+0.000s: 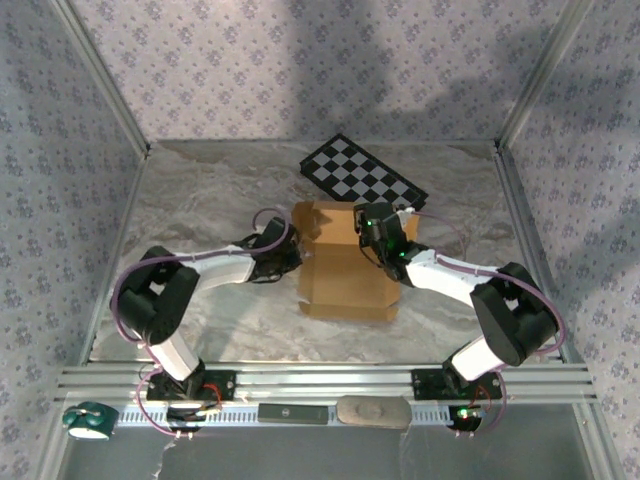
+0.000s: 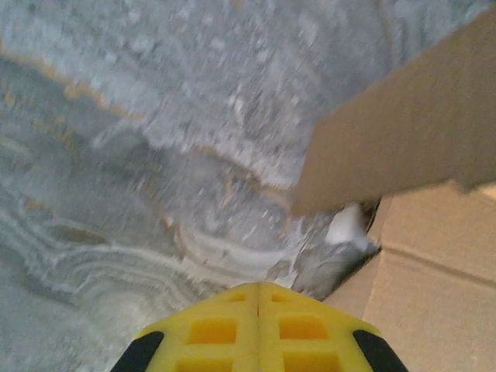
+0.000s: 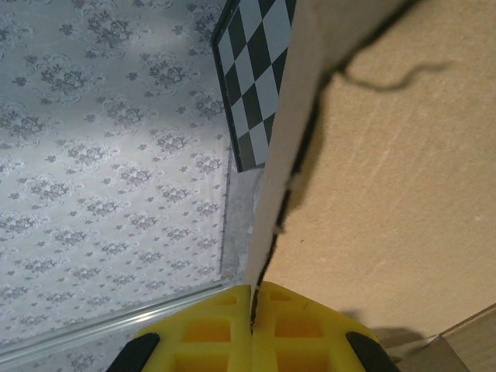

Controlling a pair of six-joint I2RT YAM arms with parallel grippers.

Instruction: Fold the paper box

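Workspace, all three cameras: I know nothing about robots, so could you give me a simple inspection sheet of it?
Surface: grey marbled table.
Job's things: paper box mid-table, partly folded, flaps raised.
Clutter: checkered board behind the box; green roll, dark bar and beige pad by the near rail.
Pincers: left pincer shut, empty, beside the box; right pincer shut on a box flap.
Cables: purple cables loop along both arms.
Surroundings: floral walls, aluminium frame.
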